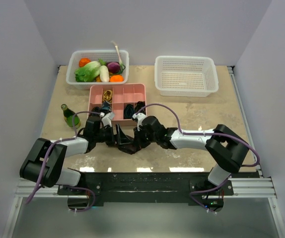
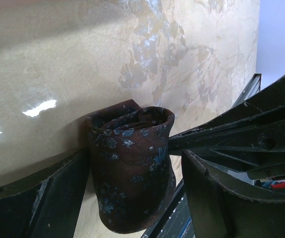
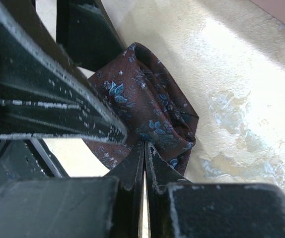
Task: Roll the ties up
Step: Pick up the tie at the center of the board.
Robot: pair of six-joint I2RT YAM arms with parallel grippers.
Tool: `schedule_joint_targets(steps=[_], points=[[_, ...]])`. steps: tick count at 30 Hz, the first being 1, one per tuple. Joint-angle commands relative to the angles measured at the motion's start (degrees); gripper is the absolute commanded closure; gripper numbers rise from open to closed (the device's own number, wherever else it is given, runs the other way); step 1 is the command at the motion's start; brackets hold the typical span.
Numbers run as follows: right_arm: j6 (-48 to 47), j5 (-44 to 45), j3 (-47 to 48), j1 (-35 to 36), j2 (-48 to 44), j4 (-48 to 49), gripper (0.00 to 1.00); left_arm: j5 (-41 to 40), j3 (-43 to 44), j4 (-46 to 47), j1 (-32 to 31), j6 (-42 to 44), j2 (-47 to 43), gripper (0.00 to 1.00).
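The rolled tie sits gripped inside the left end effector. The right end effector, nearly closed, pinches its edge.

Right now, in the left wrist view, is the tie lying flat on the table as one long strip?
No, the tie is rolled into a thick bundle, held between the fingers of the left gripper.

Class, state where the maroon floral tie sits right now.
In the top view, the maroon floral tie sits centrally, between the left pincer and right pincer, nearside of the pink tray.
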Motion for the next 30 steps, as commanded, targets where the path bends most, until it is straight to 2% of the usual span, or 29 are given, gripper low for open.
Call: schedule_joint_targets(steps=[1, 6, 10, 23, 26, 27, 30], points=[[0.01, 1.45, -1.95, 0.03, 0.98, -1.51, 0.98, -1.47, -0.45, -2.12, -1.42, 0.84, 2.61, 0.23], [-0.08, 2.33, -2.13, 0.03, 1.51, -1.86, 0.98, -2.0, -0.01, -1.15, -2.56, 0.76, 3.49, 0.28], [-0.61, 3.73, -2.48, 0.03, 1.07, -3.18, 0.99, -2.44, 0.6, -0.71, -3.53, 0.76, 4.01, 0.37], [-0.34, 4.53, -5.03, 0.03, 0.98, -2.39, 1.0, -3.85, 2.89, -1.5, -8.36, -0.47, 6.3, 0.37], [-0.34, 4.71, -5.29, 0.12, 0.72, -2.39, 1.0, -3.93, 3.41, -2.91, -8.71, 0.14, 6.74, 0.51], [-0.52, 4.88, -5.29, 0.12, 0.54, -2.56, 1.0, -3.85, 3.42, -3.0, -8.98, 0.06, 6.83, 0.6], [-0.78, 5.84, -3.46, 0.03, -0.77, -4.05, 1.0, -3.49, 3.68, -3.35, -9.33, 0.06, 6.48, 0.74]])
